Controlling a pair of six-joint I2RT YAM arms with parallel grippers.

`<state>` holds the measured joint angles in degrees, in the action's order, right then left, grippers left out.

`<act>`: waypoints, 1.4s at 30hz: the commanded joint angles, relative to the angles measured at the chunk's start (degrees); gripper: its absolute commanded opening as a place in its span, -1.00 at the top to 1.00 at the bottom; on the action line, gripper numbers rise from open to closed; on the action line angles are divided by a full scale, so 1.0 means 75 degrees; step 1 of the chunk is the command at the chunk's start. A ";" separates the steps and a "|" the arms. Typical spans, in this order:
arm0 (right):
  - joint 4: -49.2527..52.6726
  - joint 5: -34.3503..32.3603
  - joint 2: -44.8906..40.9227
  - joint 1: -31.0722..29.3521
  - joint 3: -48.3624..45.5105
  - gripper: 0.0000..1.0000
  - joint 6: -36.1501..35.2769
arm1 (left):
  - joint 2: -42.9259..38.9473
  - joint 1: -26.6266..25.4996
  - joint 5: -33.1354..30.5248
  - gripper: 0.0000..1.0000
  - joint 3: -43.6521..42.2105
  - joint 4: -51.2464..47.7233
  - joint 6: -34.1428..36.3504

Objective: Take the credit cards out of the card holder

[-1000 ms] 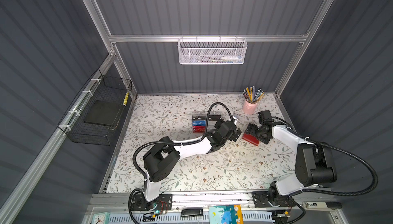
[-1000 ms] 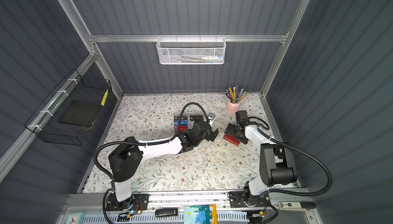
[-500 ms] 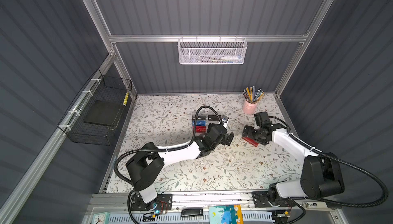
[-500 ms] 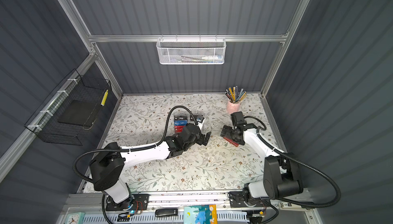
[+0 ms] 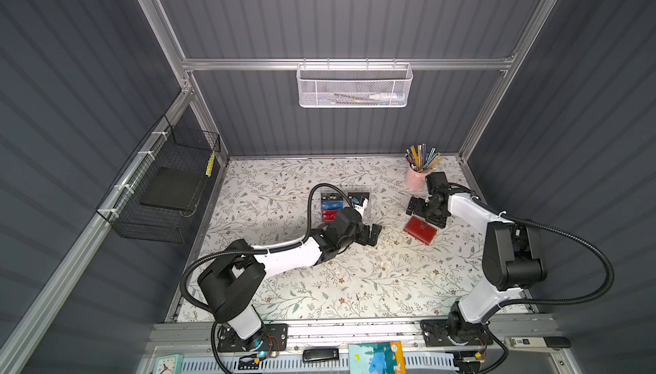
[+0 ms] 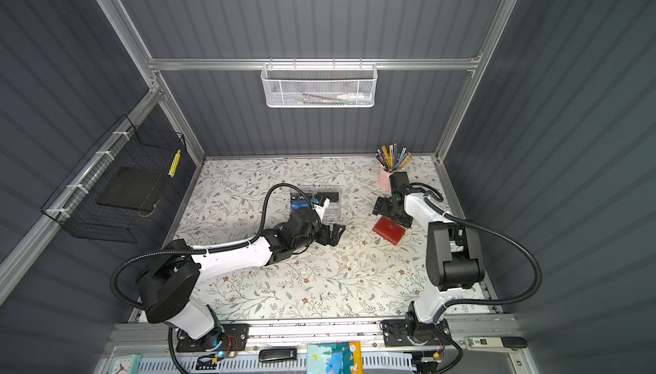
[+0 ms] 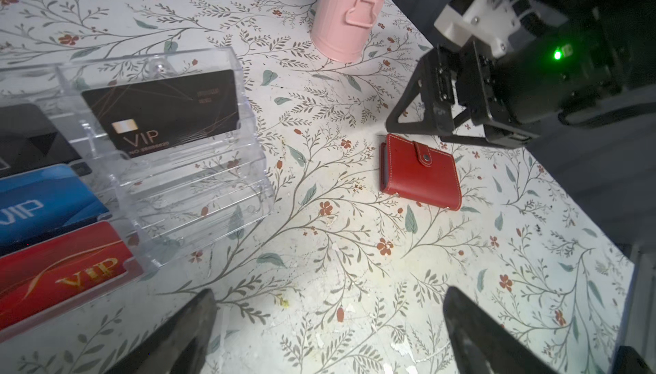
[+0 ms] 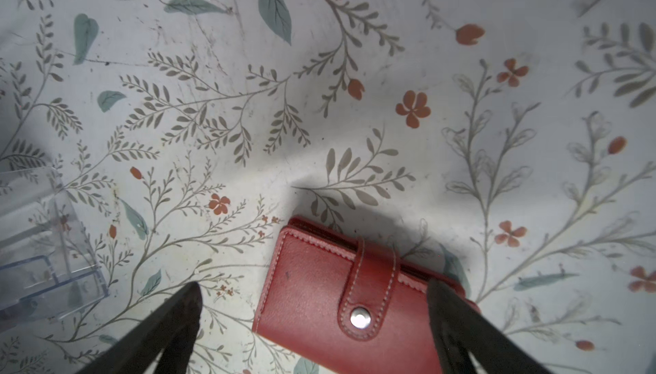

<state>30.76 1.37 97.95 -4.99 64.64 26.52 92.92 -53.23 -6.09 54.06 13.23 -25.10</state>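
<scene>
Closed card holder point(image 5: 420, 230) flat near counter point(image 5: 355, 283) right edge, just below wide-open, empty right gripper point(image 5: 424, 214). Left gripper point(image 7: 328, 297) wide open, empty, over bare centre beside acrylic rack point(image 7: 198, 177).

The closed red card holder point(image 6: 388, 231) lies on the floral table point(image 6: 284, 283), just at six o'clock of the right gripper point(image 6: 390, 215), jaws spread. The left gripper point(image 6: 337, 235), jaws also spread, sits at the holder's nine o'clock, apart.

Overhead stereo pair, close wrist views sharing wallet point(image 7: 420, 173)
</scene>
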 commanded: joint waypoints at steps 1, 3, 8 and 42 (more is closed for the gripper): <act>-0.0128 0.0162 0.0113 0.0044 -0.0203 -0.98 -0.0029 | -0.0238 0.0017 0.0675 -1.00 -0.0258 0.0510 -0.0445; -0.0164 0.0305 0.0257 0.0054 -0.0196 -0.98 -0.0032 | -0.0238 0.0012 0.0662 -1.00 -0.0359 0.0556 -0.0508; -0.0309 0.0390 -0.0008 0.0045 -0.0509 -0.98 0.0060 | -0.0284 0.0019 0.0683 -1.00 -0.0456 0.0531 -0.0532; -0.2199 0.0333 -0.1642 0.0182 -0.2395 -0.98 0.1866 | -0.0387 0.0015 0.0776 -1.00 -0.0757 0.0590 -0.0479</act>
<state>17.87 2.81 85.14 -5.45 47.77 38.11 89.41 -52.93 -1.21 48.03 16.80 -29.12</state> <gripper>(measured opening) 0.989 0.998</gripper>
